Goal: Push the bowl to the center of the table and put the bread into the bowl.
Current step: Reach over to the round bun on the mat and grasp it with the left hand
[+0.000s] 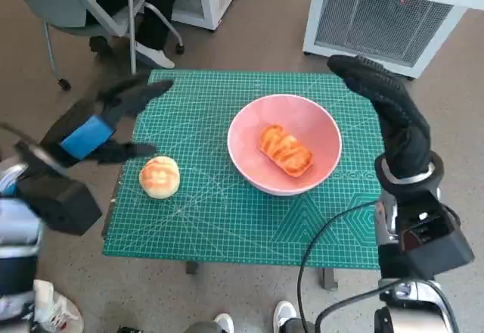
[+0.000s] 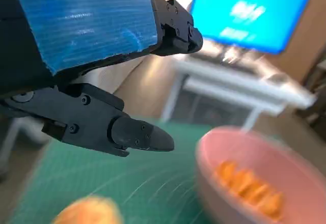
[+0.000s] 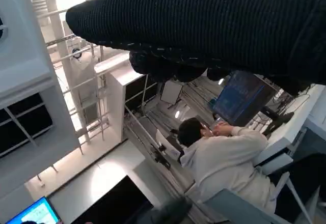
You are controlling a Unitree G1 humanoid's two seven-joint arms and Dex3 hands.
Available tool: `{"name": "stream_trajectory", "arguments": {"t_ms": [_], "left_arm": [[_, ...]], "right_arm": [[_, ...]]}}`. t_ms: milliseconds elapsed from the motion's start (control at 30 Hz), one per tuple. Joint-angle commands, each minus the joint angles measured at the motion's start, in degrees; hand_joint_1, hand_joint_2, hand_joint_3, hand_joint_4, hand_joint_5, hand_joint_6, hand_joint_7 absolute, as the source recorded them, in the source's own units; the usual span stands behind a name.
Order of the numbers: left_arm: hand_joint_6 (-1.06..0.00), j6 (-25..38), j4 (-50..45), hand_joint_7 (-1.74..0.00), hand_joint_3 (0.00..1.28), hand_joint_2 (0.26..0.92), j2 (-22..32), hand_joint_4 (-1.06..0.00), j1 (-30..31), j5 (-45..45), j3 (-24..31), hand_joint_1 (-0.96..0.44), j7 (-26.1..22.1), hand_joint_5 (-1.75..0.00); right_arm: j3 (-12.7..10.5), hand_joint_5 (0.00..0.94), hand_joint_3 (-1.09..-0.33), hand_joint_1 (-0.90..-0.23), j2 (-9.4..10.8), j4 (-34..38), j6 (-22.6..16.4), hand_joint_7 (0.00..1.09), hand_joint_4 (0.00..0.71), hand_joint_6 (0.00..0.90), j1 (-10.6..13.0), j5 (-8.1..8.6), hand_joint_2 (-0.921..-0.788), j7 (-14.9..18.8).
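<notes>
A pink bowl (image 1: 310, 125) stands on the green mat (image 1: 227, 219), right of the middle, with an orange-brown loaf of bread (image 1: 285, 150) lying in it. A round bun (image 1: 159, 176) lies on the mat's left side. My left hand (image 1: 102, 125) hovers open above and left of the bun, fingers apart, holding nothing. In the left wrist view the bowl (image 2: 239, 147) and the bun (image 2: 89, 213) show blurred beyond my left hand's fingers (image 2: 137, 135). My gloved right hand (image 1: 389, 113) is raised at the bowl's right, fingers extended, empty. The right hand (image 3: 204, 25) fills the right wrist view's top.
A white slatted unit (image 1: 389, 15) stands beyond the table's far right corner. A chair (image 1: 91, 11) with a seated person's legs is at the far left. A person (image 3: 224, 163) sits at a desk in the right wrist view. Shoes (image 1: 283, 314) show at the table's near edge.
</notes>
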Motion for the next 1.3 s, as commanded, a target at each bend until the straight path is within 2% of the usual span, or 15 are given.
{"name": "stream_trajectory", "arguments": {"t_ms": [33,467,900,1100,1300], "left_arm": [[-0.35,1.0,-1.1,-0.06,0.07,0.921,1.1,-0.22,2.6,-0.2,0.1,-0.4,-0.9,-0.01],[-0.35,1.1,6.3,-0.03,0.06,0.921,-1.0,-0.22,4.5,3.7,-4.5,-0.37,0.5,0.0],[-0.34,3.0,17.4,-0.01,0.03,0.921,-3.3,-0.21,0.1,7.1,-10.5,-0.34,-0.1,-0.01],[-0.38,5.2,20.9,-0.03,0.02,0.919,-4.2,-0.3,-2.0,9.0,-12.7,-0.28,-0.3,-0.03],[-0.54,8.9,21.8,-0.08,0.02,0.919,-4.5,-0.48,-3.0,11.2,-14.7,-0.17,-0.5,-0.05]], "right_arm": [[0.3,0.001,-0.759,-0.556,0.0,0.8,0.4,0.13,0.281,0.251,0.1,0.8,-0.921,1.1],[0.2,0.001,-0.759,-0.548,-0.2,1.1,1.0,0.14,0.281,0.247,-0.3,1.99,-0.921,2.8],[0.0,0.0,-0.763,-0.552,-0.4,0.7,1.5,0.15,0.278,0.24,-0.3,2.45,-0.921,3.9],[-0.1,0.0,-0.763,-0.554,-0.5,0.9,1.4,0.16,0.278,0.237,-0.5,2.48,-0.921,4.1],[-0.1,0.0,-0.763,-0.555,-0.5,1.2,1.4,0.16,0.278,0.235,-0.7,2.68,-0.921,4.3]]}}
